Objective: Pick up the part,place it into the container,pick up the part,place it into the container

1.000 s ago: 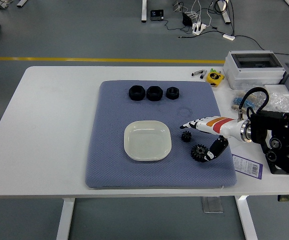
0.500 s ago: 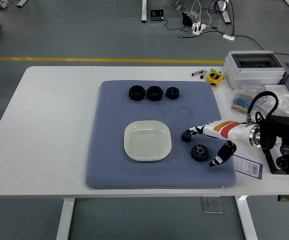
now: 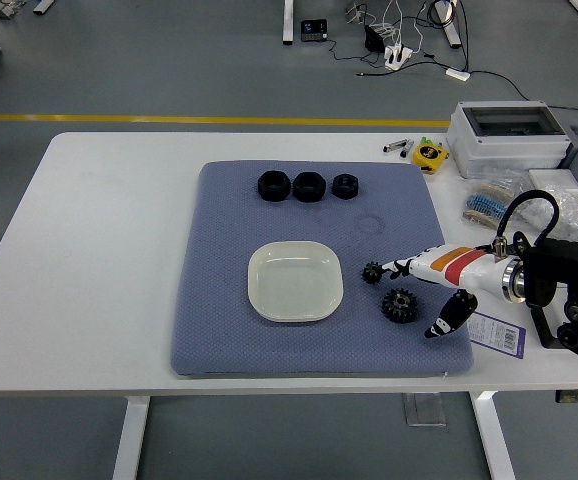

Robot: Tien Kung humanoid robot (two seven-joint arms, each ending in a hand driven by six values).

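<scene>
Over the right near part of the mat, the right hand (image 3: 424,290) reaches in from the right edge: white shell with an orange band, black arm behind it. Fingers are spread and hold nothing; the pale fingertips (image 3: 397,268) point left, the dark thumb (image 3: 446,316) hangs down toward the near edge.

Small black gear (image 3: 373,271) lies just beside those fingertips, on their left; contact can't be judged from this view. Larger black toothed gear (image 3: 399,304) lies on the mat near side of the fingers, between fingers and thumb, apart from both.

Left of the two gears sits the pale square plate with rounded corners (image 3: 295,281), mid-mat, with no part in it.

All of this rests on the blue-grey textured mat (image 3: 229,320), which lies on the white table (image 3: 99,250).

Along the far edge of the mat three black ring-shaped parts (image 3: 309,186) sit in a row, close together, well apart from the hand.

Beyond the mat's far right corner: small yellow object (image 3: 430,154), then the grey plastic box with clear lid (image 3: 509,137). Near the thumb, off the mat's right edge, a purple-and-white label card (image 3: 496,334) lies flat on the table.

Left hand is out of view.
</scene>
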